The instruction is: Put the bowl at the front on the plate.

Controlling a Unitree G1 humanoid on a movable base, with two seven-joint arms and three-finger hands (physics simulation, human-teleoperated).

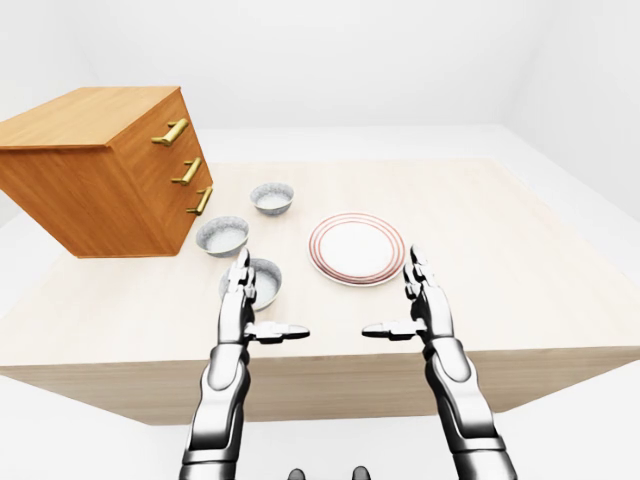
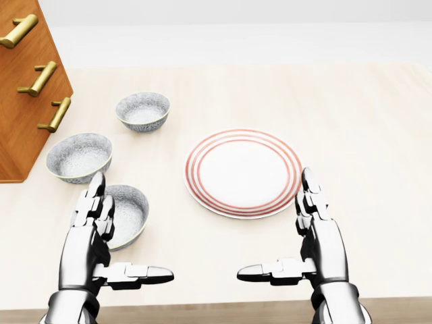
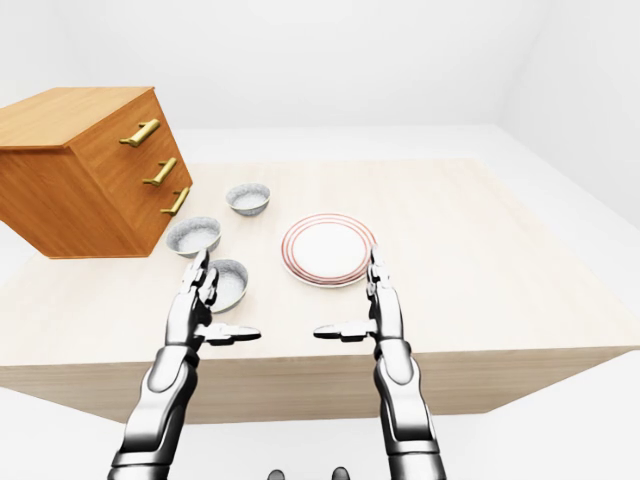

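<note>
Task not begun: front bowl [image 2: 128, 212], lowest of three in head view, rests on counter [image 2: 364, 121] left of bare striped plate [image 2: 243, 172]; left hand [image 2: 91, 233] open beside its rim, contact uncertain; right hand [image 2: 320, 239] open near plate's lower right edge; lift and placement outstanding.

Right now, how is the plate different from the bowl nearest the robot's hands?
The plate is flat and white with red rings; the nearest bowl is deep and speckled grey, with no rings. The plate is wider than the bowl. The plate lies in plain sight in the head view, while the left hand covers part of the bowl there. Both are round and sit on the table, and neither is held.
</note>
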